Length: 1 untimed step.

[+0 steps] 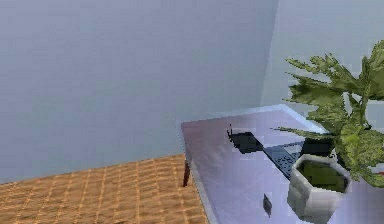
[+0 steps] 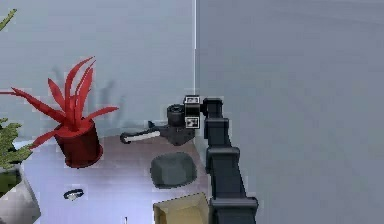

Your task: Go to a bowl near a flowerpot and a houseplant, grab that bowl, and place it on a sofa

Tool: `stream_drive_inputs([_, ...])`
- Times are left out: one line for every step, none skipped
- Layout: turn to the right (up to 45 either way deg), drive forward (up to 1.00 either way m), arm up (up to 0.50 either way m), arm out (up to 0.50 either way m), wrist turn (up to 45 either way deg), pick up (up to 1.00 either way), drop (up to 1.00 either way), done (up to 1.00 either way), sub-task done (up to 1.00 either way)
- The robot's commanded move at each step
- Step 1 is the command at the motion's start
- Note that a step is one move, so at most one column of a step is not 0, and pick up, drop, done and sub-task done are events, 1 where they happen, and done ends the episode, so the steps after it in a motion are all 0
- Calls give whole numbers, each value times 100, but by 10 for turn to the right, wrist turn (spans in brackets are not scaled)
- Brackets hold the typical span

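On the pale tabletop point(image 2: 110, 180) in the arm side view stands a red-leaved plant in a red flowerpot point(image 2: 79, 145). The dark arm point(image 2: 225, 170) rises beside it, and the gripper point(image 2: 130, 136) points left toward the pot. A grey bowl-like shape point(image 2: 181, 137) sits under the gripper's body, with a tan box on the table below it. I cannot tell whether the gripper holds anything. In the forward view a green houseplant point(image 1: 340, 105) grows from a white pot point(image 1: 318, 185) on the same table point(image 1: 215, 150).
A tan box point(image 2: 185, 210) and a small dark ring-shaped item point(image 2: 72, 193) lie near the table's front. A dark flat device point(image 1: 285, 155) and a dark object point(image 1: 243, 140) rest on the table. Tan woven-looking floor point(image 1: 100, 195) lies at the forward view's left, and blue-grey walls stand behind.
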Motion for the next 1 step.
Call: stream_drive_inputs([0,0,0,0,120,0,0,0,0])
